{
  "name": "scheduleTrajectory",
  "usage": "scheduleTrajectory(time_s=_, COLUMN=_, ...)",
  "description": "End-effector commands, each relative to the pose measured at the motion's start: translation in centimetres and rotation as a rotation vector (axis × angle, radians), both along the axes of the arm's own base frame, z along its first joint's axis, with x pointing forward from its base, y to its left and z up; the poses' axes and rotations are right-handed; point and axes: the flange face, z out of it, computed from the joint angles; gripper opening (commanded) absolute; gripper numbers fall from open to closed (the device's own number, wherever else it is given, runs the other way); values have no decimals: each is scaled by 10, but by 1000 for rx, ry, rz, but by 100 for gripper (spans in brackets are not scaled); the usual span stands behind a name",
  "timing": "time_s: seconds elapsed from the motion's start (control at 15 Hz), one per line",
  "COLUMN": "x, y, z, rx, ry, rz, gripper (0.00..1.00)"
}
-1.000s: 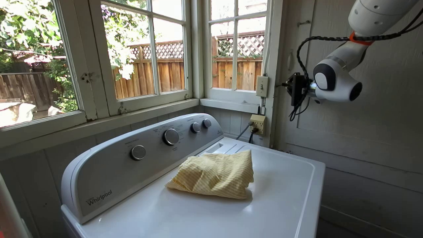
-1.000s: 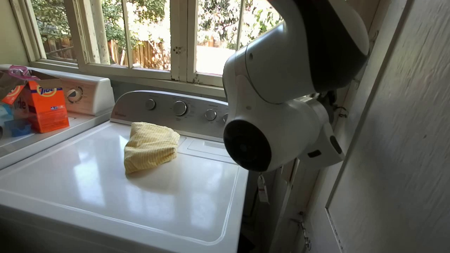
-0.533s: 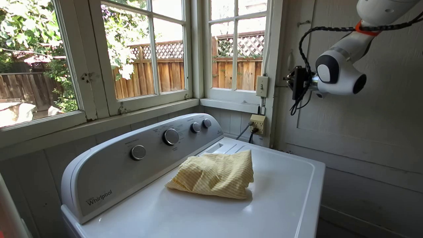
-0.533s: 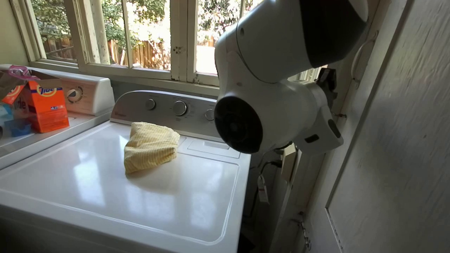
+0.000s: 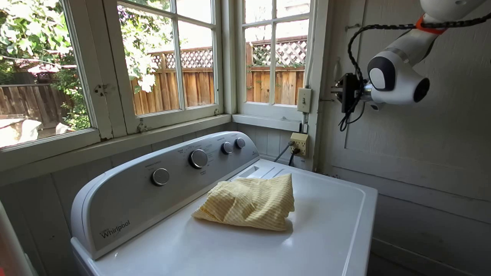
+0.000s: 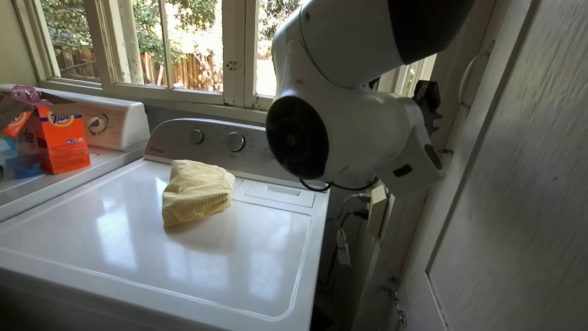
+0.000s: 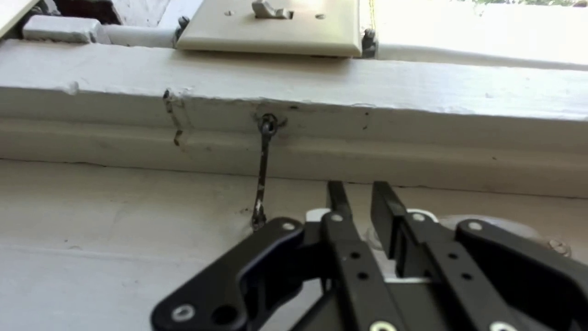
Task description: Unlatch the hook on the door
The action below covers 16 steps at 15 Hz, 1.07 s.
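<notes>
The hook [image 7: 262, 170] is a thin dark rod in the wrist view, left of my fingers. It crosses the seam from a ring on the frame to the pale door [image 7: 115, 207]; its lower end is close to my left finger linkage. In an exterior view the hook [image 5: 327, 100] lies level, just below and beside my fingertips; it also shows in an exterior view [image 6: 445, 151]. The door [image 5: 441, 138] shows in both exterior views [image 6: 519, 184]. My gripper [image 7: 359, 184] is partly open, with a narrow gap and nothing between the fingers. It also shows in both exterior views [image 5: 333, 90] [image 6: 437, 123].
A light switch [image 5: 304, 100] and an outlet box [image 5: 299, 144] are on the frame near the gripper. A door handle [image 6: 466, 78] is above the hook. A washer [image 5: 326, 230] with a yellow cloth [image 5: 249, 201] stands below. A cable [image 5: 355, 57] loops by the wrist.
The arm and gripper have moved up and slightly back from the frame. The fingertips were over the hook and are now above it. The hook looks unmoved.
</notes>
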Motion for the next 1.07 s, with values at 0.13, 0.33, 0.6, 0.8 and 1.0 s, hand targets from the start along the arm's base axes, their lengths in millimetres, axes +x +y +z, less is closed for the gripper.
scheduleTrajectory(time_s=0.13, x=6, y=14, z=3, rx=-18, ry=10, rz=28, gripper=7)
scheduleTrajectory(time_s=0.33, x=16, y=19, z=2, rx=-30, ry=9, rz=20, gripper=0)
scheduleTrajectory(time_s=0.6, x=22, y=13, z=1, rx=-59, ry=25, rz=-20, gripper=0)
scheduleTrajectory(time_s=0.8, x=16, y=-2, z=6, rx=-101, ry=80, rz=-62, gripper=0)
scheduleTrajectory(time_s=1.0, x=14, y=-4, z=9, rx=-120, ry=113, rz=-85, gripper=0)
